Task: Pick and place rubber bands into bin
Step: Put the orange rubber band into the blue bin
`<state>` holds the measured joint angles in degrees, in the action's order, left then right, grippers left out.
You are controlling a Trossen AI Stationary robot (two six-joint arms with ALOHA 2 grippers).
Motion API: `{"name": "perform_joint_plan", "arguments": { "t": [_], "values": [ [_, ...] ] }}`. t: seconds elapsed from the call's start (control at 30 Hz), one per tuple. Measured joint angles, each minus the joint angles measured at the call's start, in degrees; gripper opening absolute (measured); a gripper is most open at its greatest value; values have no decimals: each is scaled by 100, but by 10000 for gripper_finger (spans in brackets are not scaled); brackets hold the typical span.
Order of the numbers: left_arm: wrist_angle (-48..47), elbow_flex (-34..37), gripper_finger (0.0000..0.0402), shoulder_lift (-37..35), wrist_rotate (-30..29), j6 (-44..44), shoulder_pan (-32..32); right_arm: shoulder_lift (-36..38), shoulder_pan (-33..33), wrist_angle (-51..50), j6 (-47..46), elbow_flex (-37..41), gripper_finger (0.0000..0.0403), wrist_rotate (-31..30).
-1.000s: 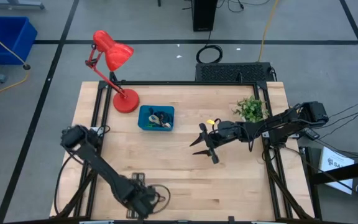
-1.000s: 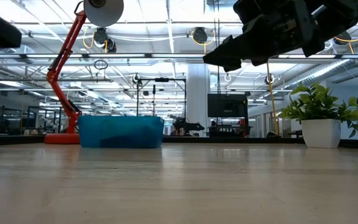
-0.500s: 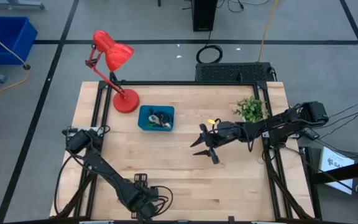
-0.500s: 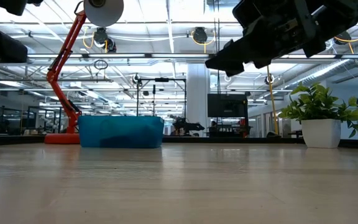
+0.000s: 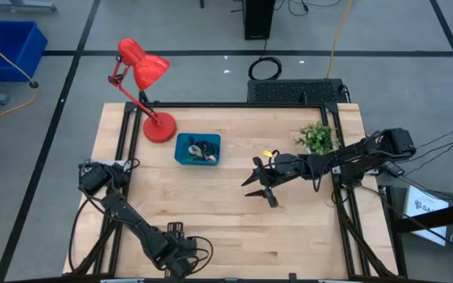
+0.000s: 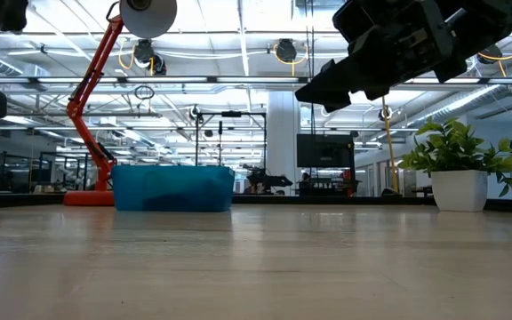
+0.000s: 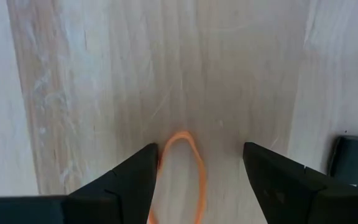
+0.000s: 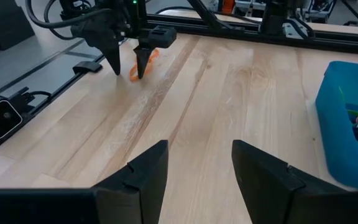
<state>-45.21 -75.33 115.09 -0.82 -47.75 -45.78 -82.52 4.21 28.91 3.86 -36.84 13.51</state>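
- Orange rubber band (image 7: 182,177): being framed between the two dark fingers of the left gripper (image 7: 201,186) in the left wrist view; lying flat on the wooden table (image 7: 104,74), its long axis running along the line of the fingers, its far end reaching just past the fingertips, nearer one finger than the other.
- Left gripper: jaws being held wide apart, gripping nothing; tips being held down at the table in the right wrist view (image 8: 129,62), beside the band (image 8: 143,62).
- Right gripper (image 5: 259,183): being held above mid-table, fingers spread, empty; well apart from the orange band, so the left arm is judged the nearer.
- Teal bin (image 5: 198,148): several bands (image 5: 204,148) already being held inside; judged to lie well beyond the left jaws, across the table.
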Motion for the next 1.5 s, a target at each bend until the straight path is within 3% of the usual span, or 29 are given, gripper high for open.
{"name": "perform_joint_plan", "arguments": {
  "t": [0.6,1.2,1.5],
  "values": [
    [144,-11,240,30,-39,62,-91,0,2,-2,70,0,172,-12],
    [190,-11,11,31,-121,45,-107,0,0,-2,111,-1,173,-13],
    [123,-9,5,-18,-179,-44,-107,0,0,-2,111,0,174,-14]
  ]
}}
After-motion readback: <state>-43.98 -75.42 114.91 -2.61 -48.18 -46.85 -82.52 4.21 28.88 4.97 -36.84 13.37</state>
